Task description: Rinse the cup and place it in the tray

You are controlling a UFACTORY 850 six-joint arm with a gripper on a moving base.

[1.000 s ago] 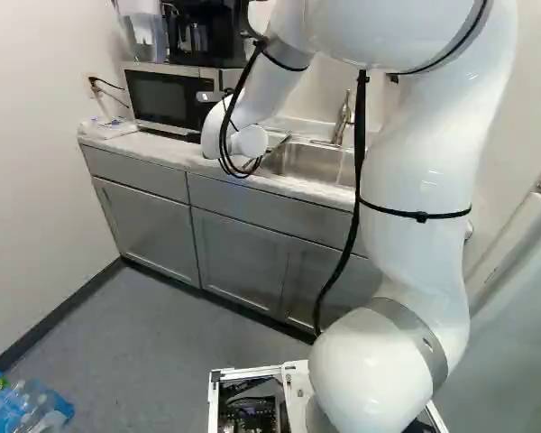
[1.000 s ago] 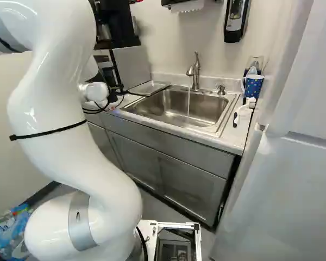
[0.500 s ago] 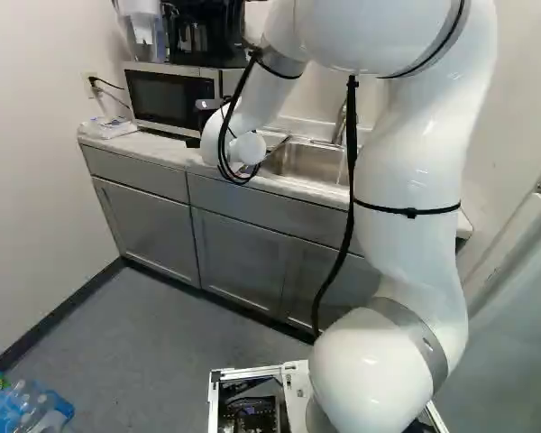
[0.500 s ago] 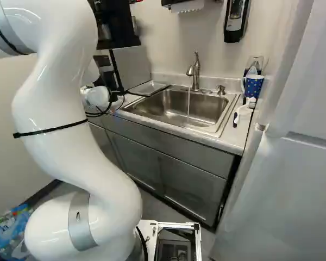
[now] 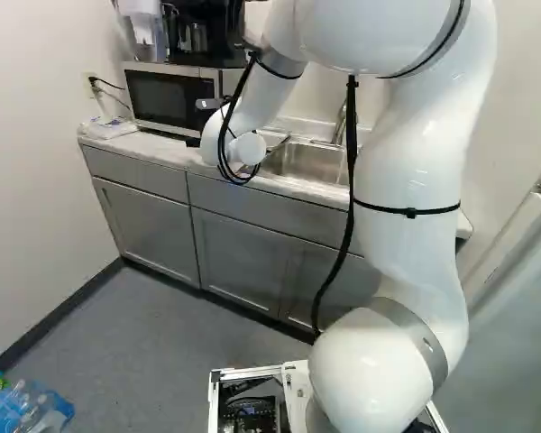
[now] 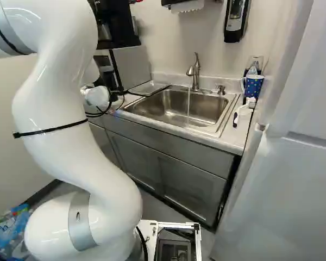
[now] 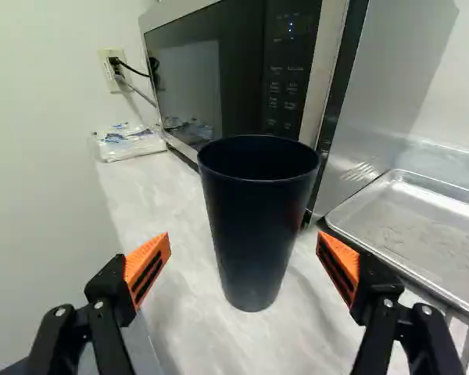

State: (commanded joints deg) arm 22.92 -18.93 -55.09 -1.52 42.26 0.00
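Observation:
A dark, tall cup [image 7: 254, 234] stands upright on the counter, just ahead of my gripper [image 7: 244, 246]. Its orange-padded fingers are open wide, one toward each side of the cup, with counter visible between cup and pads. In both base views the wrist end of the arm hides the fingers and much of the cup. Beside the cup lies a shallow metal tray [image 7: 422, 226], also seen left of the sink as the tray [image 6: 149, 88]. Water runs from the faucet [image 6: 195, 73] into the steel sink [image 6: 176, 111].
Behind the cup is a microwave [image 7: 227, 74], with a plastic packet [image 7: 129, 142] near the wall. A blue dotted mug [image 6: 253, 86] and a white brush [image 6: 244, 109] are right of the sink. Cabinets [image 5: 239, 262] front the counter.
The upper arm has swung slightly left in the left base view and the wrist has lowered a little, then stayed nearly still. The base has not moved.

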